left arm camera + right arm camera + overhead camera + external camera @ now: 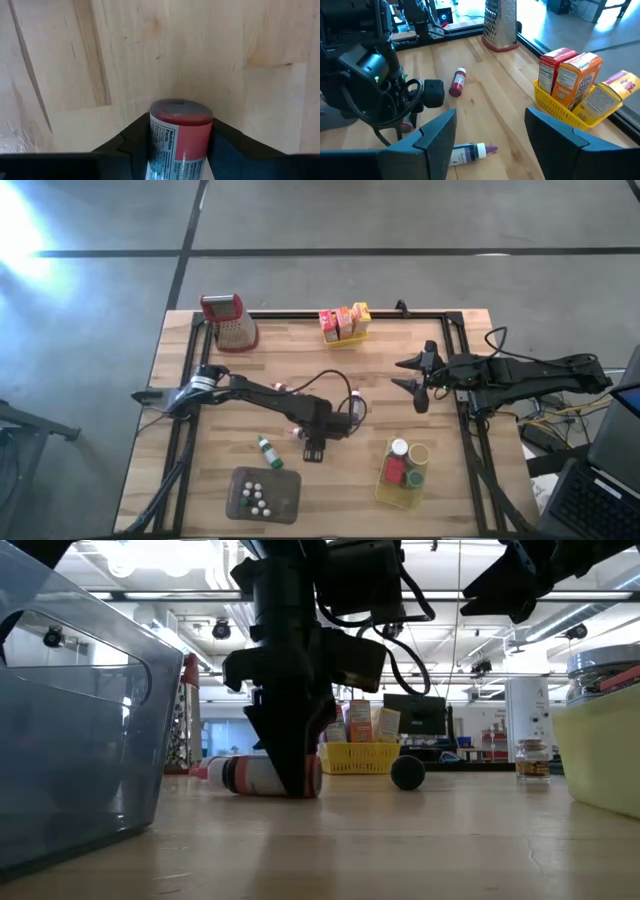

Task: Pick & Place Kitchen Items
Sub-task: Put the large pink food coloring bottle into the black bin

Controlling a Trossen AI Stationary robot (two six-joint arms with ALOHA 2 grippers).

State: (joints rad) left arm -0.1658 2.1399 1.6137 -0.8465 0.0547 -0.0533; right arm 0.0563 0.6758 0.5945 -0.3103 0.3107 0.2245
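A small bottle (180, 135) with a pink-tipped cap and a red label lies on its side on the wood table (440, 490), near the middle. My left gripper (305, 432) points down over it. Its two dark fingers (130, 145) stand close on either side of the bottle's body. In the low view one finger (290, 755) crosses the bottle just short of its right end. My right gripper (415, 380) hangs open above the table's right half, with nothing between its fingers (437, 135). My left gripper comes at the bottle from above, its fingers across the bottle's length on its two long sides (155, 145), near the base. Whether the fingers touch the bottle I cannot tell. The bottle lies flat on the table.
Loose bottles lie nearby: a green-capped one (268, 450), a red one (457, 82), a purple-capped one (470, 152). A grey tray (290, 498) of bottles stands near-left and a yellow basket (385, 490) of jars near-right. Far back are a basket of boxes (343, 328) and a grater (230, 320).
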